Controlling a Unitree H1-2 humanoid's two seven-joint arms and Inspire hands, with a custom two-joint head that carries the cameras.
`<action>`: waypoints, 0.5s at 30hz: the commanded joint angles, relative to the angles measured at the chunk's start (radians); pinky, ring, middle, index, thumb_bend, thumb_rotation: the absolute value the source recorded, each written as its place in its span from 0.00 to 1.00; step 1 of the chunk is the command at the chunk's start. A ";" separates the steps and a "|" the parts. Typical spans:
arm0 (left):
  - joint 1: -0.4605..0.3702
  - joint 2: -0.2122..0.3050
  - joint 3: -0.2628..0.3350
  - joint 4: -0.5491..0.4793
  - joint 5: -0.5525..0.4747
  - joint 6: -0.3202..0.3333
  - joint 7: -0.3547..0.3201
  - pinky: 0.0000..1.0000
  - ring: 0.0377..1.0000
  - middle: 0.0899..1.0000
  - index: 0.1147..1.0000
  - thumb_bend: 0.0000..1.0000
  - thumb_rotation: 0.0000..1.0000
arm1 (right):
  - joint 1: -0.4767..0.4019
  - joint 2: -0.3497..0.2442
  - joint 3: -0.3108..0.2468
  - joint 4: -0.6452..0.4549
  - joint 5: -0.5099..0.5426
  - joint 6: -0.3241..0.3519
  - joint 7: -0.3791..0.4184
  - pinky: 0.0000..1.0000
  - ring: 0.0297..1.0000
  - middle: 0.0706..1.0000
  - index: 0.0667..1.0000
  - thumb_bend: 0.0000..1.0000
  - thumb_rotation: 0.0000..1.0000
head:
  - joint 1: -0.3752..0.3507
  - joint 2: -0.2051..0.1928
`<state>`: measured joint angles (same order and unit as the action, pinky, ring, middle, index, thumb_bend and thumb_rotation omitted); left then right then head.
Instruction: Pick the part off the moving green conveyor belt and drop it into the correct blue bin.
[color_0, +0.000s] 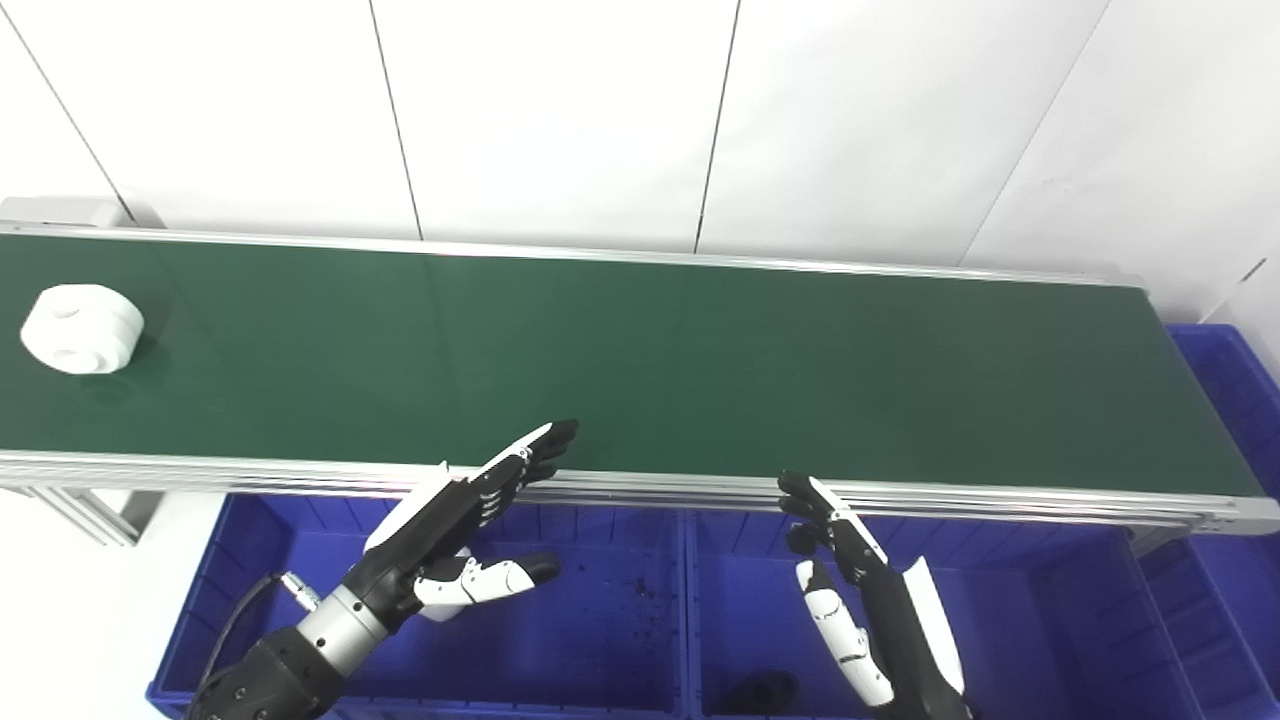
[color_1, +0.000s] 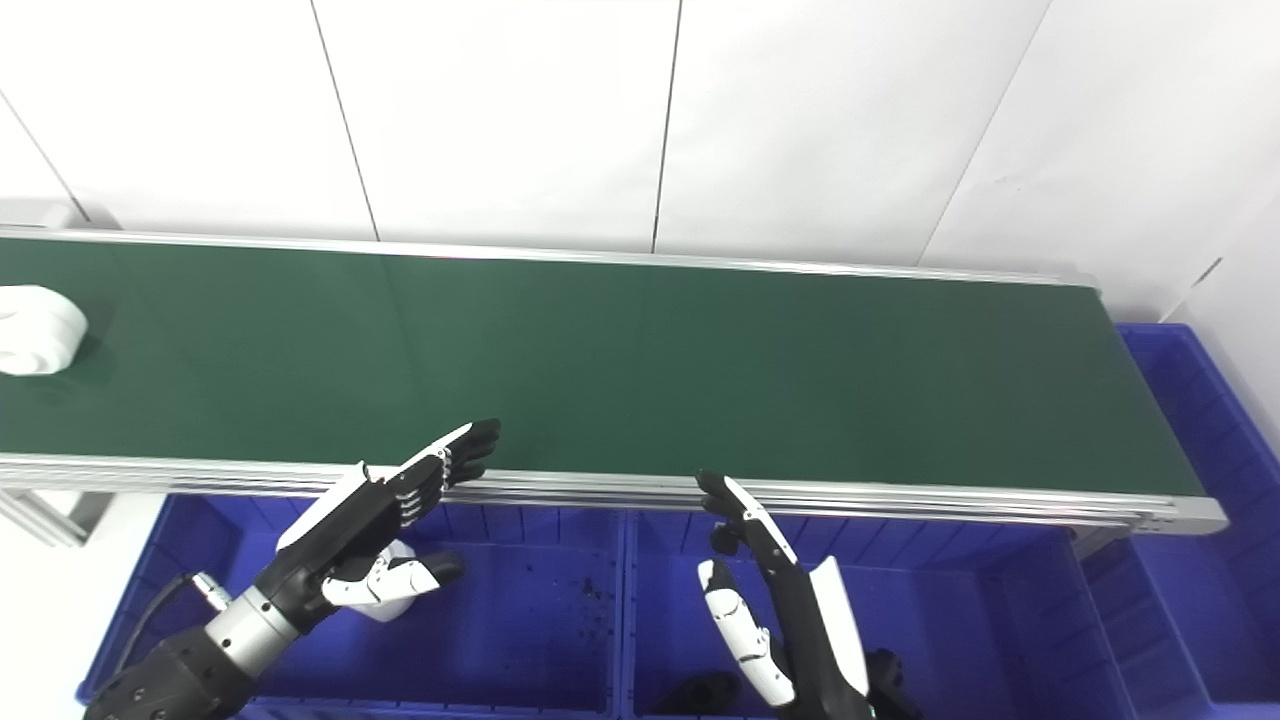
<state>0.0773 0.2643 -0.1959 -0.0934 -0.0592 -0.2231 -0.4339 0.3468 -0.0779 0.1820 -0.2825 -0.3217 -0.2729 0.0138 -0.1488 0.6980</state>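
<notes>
A white round part (color_0: 82, 328) with holes in its top lies on the green conveyor belt (color_0: 640, 360) at the far left; it also shows at the left edge of the right eye view (color_1: 35, 342). My left hand (color_0: 470, 525) is open and empty, fingers stretched out over the belt's near rail. My right hand (color_0: 850, 575) is open and empty, held upright just below the near rail, above the blue bins. Both hands are far to the right of the part.
Blue bins stand below the belt's near edge: a left bin (color_0: 590, 640), a middle bin (color_0: 1010, 640) with a dark object (color_0: 760, 692) at its bottom, and another bin (color_0: 1235, 400) at the belt's right end. A white panelled wall stands behind.
</notes>
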 joint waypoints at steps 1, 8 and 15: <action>-0.022 0.000 0.004 -0.028 -0.026 -0.017 0.000 0.95 0.99 0.99 0.95 0.36 0.51 | -0.010 0.001 -0.003 -0.022 0.010 -0.010 0.000 0.79 0.84 0.87 0.86 0.42 0.96 | 0.000 0.001; -0.020 0.002 0.003 -0.042 -0.010 -0.006 0.005 0.95 0.98 0.98 0.95 0.37 0.54 | -0.011 -0.002 -0.003 -0.024 0.016 -0.012 0.001 0.79 0.84 0.86 0.86 0.42 0.96 | 0.000 0.006; -0.017 0.002 0.003 -0.039 -0.006 -0.011 0.005 0.96 0.99 0.99 0.96 0.37 0.55 | -0.007 -0.002 -0.002 -0.028 0.018 -0.009 0.003 0.79 0.84 0.86 0.86 0.42 0.96 | 0.001 0.007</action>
<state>0.0765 0.2612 -0.1961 -0.1008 -0.0595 -0.2149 -0.4334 0.3427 -0.0790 0.1818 -0.2825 -0.3144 -0.2729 0.0142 -0.1488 0.7041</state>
